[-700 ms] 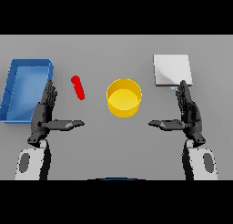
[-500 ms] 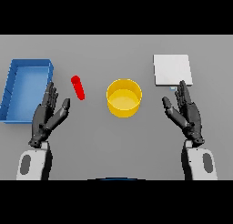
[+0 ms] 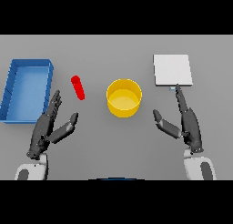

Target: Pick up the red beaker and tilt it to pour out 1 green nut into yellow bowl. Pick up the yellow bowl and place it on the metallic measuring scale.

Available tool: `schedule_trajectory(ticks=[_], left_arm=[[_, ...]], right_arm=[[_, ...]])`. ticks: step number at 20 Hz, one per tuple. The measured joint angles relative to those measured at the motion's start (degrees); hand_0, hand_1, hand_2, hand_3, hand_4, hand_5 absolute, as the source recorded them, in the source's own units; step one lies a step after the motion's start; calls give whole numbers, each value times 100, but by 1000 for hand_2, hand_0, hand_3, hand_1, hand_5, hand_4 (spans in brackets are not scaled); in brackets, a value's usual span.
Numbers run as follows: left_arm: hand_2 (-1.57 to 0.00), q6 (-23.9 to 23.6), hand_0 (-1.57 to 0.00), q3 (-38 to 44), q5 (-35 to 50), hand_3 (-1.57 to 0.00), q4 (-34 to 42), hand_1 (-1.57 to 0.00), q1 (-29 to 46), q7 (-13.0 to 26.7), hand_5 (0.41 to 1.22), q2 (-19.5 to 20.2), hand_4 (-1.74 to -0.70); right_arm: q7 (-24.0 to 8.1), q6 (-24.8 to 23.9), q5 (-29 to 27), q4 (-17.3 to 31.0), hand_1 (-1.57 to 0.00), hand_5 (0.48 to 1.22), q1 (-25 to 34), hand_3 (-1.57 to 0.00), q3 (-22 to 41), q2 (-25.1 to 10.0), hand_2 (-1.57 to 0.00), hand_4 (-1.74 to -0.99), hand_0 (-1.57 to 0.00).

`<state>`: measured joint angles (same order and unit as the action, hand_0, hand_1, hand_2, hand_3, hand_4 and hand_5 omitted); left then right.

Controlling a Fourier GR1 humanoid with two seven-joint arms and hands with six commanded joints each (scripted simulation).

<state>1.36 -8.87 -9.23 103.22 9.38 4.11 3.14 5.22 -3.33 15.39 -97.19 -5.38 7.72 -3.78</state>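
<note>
Both hands have turned a little since the earlier frames, and the left hand (image 3: 48, 127) now leans toward the red beaker (image 3: 78, 87), fingers straight and together, thumb out, holding nothing. Its fingertips are near the beaker but apart from it. The right hand (image 3: 185, 123) is also open and empty, fingertips just below the metallic scale (image 3: 172, 69). The yellow bowl (image 3: 124, 97) stands on the grey bench (image 3: 113, 54) between them. A blue tray (image 3: 27, 89) lies at far left.

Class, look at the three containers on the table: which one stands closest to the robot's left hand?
The blue tray, right beside the left hand; the red beaker sits a little further off, the yellow bowl centre.
</note>
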Motion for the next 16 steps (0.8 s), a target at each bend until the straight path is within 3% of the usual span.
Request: schedule_trajectory(ticks=[5, 12, 16], left_arm=[[1, -22, 1, 147, -22, 1, -732, 1, -618, 285, 645, -23, -1158], [1, -12, 1, 573, 45, 1, -2359, 1, -1884, -119, 636, 38, -1180], [1, 18, 1, 646, 26, 1, -2925, 1, -2308, -479, 651, 24, -1200]], right_arm=[[33, 222, -355, 5, 1, 627, 106, 1, -85, 6, 1, -1197, 1], [25, 288, -422, 41, 1, 626, 67, 1, -99, 11, 1, -1229, 1], [118, 229, -324, -84, 1, 627, 19, 1, -75, -22, 1, -1222, 1]])
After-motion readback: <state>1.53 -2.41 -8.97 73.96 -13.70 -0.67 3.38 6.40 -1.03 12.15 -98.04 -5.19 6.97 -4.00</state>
